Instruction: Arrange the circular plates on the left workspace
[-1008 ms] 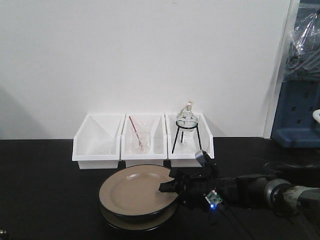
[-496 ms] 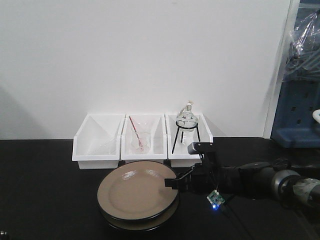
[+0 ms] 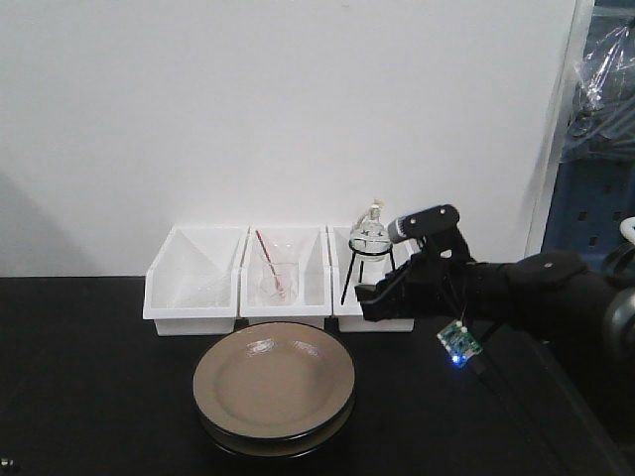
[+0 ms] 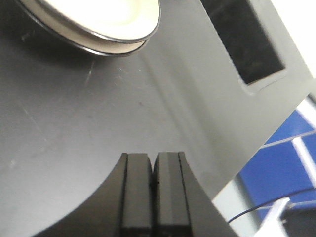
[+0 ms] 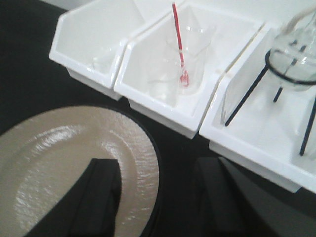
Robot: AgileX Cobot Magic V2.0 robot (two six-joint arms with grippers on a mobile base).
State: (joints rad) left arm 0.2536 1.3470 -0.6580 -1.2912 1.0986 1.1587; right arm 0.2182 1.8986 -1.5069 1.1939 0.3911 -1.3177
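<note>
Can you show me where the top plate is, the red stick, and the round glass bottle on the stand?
top plate (image 3: 273,383), front view, middle of its beige face.
red stick (image 5: 177,37), right wrist view, on its shaft.
round glass bottle (image 3: 369,236), front view, on its bulb.

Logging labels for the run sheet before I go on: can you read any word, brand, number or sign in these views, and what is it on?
No readable text in any view.
White bins: blank fronts, no labels.
Plates: plain, no mark.
Beaker in the middle bin: any graduations are too faint to read.
Small circuit board under the right arm: any print is too small and blurred to read; only a blue light shows.
</note>
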